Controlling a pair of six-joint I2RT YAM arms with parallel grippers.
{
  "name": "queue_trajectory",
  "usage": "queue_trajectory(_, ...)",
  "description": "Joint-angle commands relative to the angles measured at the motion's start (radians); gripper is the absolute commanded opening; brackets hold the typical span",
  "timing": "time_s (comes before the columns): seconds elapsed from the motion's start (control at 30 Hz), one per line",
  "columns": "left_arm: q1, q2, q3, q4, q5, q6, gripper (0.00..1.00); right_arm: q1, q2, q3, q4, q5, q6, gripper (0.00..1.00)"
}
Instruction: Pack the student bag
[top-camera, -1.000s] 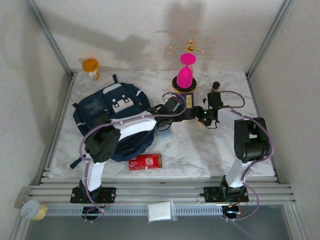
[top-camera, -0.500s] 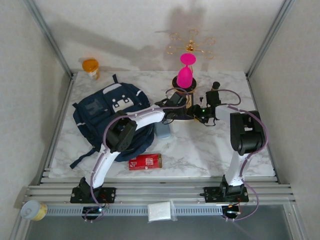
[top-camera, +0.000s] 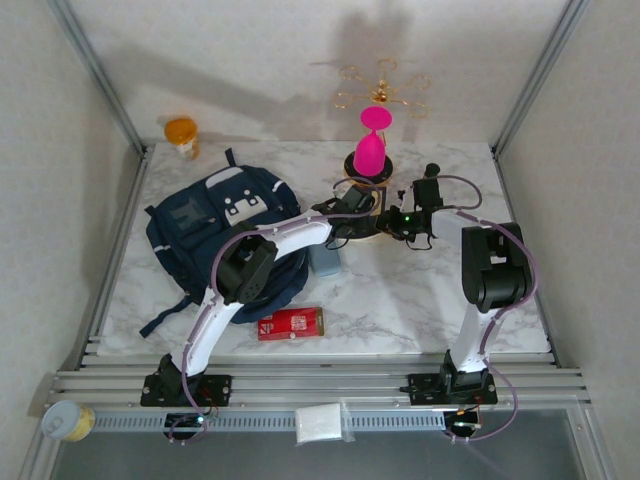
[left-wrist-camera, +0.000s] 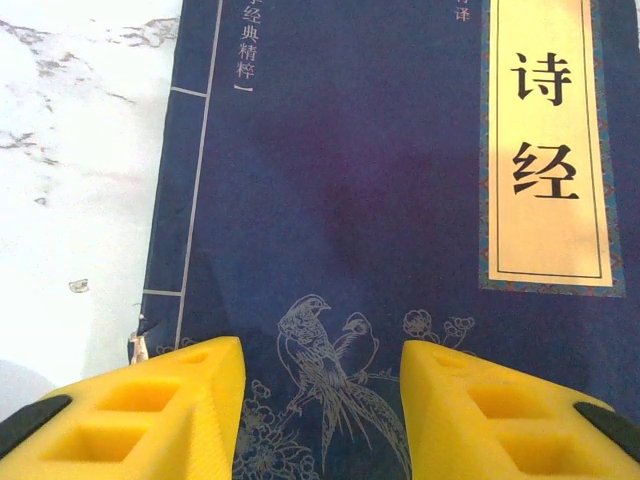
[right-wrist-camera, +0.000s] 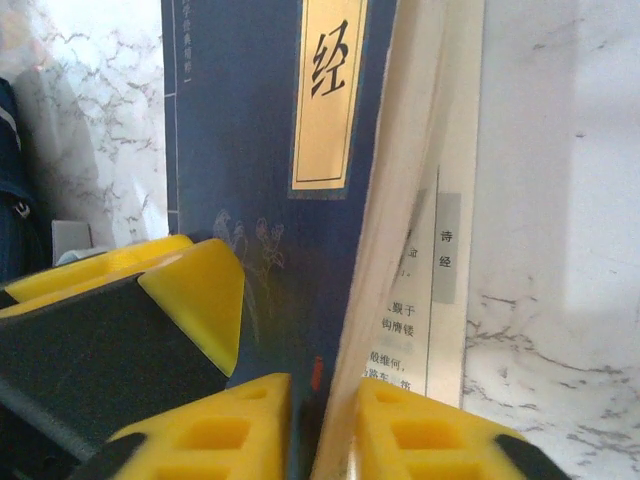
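Note:
The student bag (top-camera: 215, 225), a navy backpack with white patches, lies at the table's left. A navy book (left-wrist-camera: 380, 200) with a gold title label lies flat right of it. My left gripper (left-wrist-camera: 322, 400) stands open just over the cover, its yellow fingers either side of the printed birds. In the top view the left gripper (top-camera: 355, 205) and right gripper (top-camera: 388, 222) meet over the book. My right gripper (right-wrist-camera: 325, 400) is shut on the book's (right-wrist-camera: 250, 130) edge, with the cover and some pages raised between its fingers. A left finger (right-wrist-camera: 200, 300) shows beside it.
A pink vase (top-camera: 371, 150) on a round stand is just behind the grippers. A light-blue pencil case (top-camera: 324, 260) lies next to the bag, a red box (top-camera: 291, 323) near the front edge, an orange bottle (top-camera: 182, 133) at the back left.
The left arm has lowered its gripper closer to the book. The right gripper has closed on the book's edge, lifting cover and pages.

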Motion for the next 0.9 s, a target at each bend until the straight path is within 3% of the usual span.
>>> queue_trajectory(0.0, 0.001, 0.033, 0.011, -0.051, 0.009, 0.008, 0.46, -0.009, -0.020, 0.014, 0.002, -0.003, -0.006, 0.17)
queue_trajectory(0.2, 0.001, 0.020, 0.043, -0.067, 0.022, 0.017, 0.48, -0.028, -0.038, 0.006, 0.016, -0.004, 0.013, 0.00)
queue_trajectory(0.6, 0.003, -0.154, 0.022, -0.035, 0.077, 0.017, 0.59, -0.083, -0.264, -0.165, 0.081, -0.071, 0.090, 0.00)
queue_trajectory(0.87, 0.021, -0.450, -0.250, 0.099, 0.126, 0.001, 0.68, -0.083, -0.460, -0.256, 0.063, -0.147, 0.131, 0.00)
